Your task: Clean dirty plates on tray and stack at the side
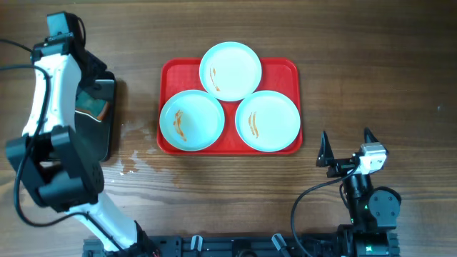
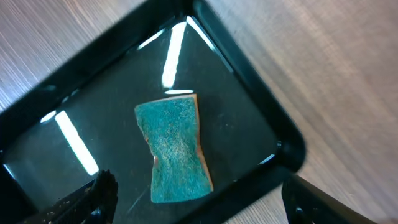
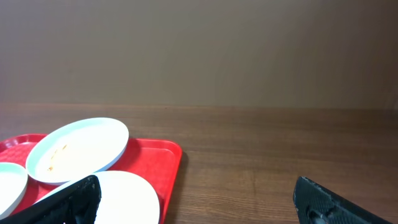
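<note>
Three pale mint-blue plates lie on the red tray (image 1: 284, 68): one at the back (image 1: 230, 70), one front left (image 1: 191, 120), one front right (image 1: 267, 121), each with orange-brown streaks. The tray (image 3: 163, 163) and all three plates (image 3: 78, 150) also show in the right wrist view. My left gripper (image 2: 196, 205) is open over the black tray (image 2: 255, 99), just above a teal sponge (image 2: 175, 149) lying in it. In the overhead view the left arm hides its jaws. My right gripper (image 1: 347, 148) is open and empty, up off the table by the red tray's front right corner.
The black tray (image 1: 111, 114) stands left of the red tray, with the sponge (image 1: 93, 106) in it. Wet smears (image 1: 136, 160) mark the wood to the right of it. Bare wood lies right of the red tray.
</note>
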`<state>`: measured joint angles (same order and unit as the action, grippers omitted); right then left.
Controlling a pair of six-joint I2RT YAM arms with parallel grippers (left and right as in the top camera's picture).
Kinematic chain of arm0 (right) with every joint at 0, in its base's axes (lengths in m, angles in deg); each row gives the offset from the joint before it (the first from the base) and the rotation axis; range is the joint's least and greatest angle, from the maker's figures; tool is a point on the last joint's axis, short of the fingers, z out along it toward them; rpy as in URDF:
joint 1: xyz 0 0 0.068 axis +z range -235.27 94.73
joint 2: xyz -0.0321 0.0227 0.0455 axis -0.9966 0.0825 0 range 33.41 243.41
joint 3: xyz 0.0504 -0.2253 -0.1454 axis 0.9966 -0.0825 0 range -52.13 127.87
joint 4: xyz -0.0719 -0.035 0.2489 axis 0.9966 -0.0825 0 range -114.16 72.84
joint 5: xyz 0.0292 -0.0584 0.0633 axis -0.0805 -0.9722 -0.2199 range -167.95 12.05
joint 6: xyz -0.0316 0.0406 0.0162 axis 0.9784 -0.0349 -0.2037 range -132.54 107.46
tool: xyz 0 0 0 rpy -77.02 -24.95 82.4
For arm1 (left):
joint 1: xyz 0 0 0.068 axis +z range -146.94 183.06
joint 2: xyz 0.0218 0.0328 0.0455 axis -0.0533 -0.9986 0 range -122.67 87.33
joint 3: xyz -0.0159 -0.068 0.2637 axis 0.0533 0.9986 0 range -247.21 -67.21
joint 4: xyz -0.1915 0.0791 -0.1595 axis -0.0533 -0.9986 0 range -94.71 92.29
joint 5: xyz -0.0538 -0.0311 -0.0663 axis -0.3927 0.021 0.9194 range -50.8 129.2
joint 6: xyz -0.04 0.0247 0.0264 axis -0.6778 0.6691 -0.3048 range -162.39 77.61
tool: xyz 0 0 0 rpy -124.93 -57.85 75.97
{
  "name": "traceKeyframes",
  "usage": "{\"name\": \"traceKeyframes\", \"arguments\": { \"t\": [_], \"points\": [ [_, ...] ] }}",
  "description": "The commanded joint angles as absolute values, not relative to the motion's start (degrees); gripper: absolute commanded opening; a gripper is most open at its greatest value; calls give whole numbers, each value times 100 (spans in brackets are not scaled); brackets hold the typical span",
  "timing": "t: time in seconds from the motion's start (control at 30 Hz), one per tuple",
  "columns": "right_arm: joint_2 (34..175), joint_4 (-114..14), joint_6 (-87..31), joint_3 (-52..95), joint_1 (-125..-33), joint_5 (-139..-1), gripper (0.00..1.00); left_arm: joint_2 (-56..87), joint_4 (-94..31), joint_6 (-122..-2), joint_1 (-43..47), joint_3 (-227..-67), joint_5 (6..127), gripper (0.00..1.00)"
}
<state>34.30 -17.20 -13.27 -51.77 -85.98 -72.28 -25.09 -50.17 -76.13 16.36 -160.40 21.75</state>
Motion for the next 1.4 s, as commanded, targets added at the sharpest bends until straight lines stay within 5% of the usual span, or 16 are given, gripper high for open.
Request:
{"name": "traceKeyframes", "arguments": {
  "t": [0.0,0.27,0.4,1.07,1.27,1.37],
  "points": [
    [3395,-1702,-1255,-5184,-8633,-7309,100,-2872,-5022,-7969,1751,-16099,2013,80],
    [3395,-1702,-1257,-5181,-8633,-7309,100,-3269,-5109,-8057,2147,-16097,2848,80],
    [3395,-1700,-1257,-5181,-8633,-7309,100,-3446,-5155,-8039,2263,-16097,3224,68],
    [3395,-1702,-1255,-5184,-8633,-7309,100,-3886,-5166,-8015,2274,-16097,3226,57],
    [3395,-1702,-1255,-5181,-8633,-7309,100,-3883,-5164,-8017,2274,-16097,3209,38],
    [3395,-1702,-1255,-5184,-8633,-7309,100,-3883,-5166,-8015,2274,-16097,3209,12]
  ]
}}
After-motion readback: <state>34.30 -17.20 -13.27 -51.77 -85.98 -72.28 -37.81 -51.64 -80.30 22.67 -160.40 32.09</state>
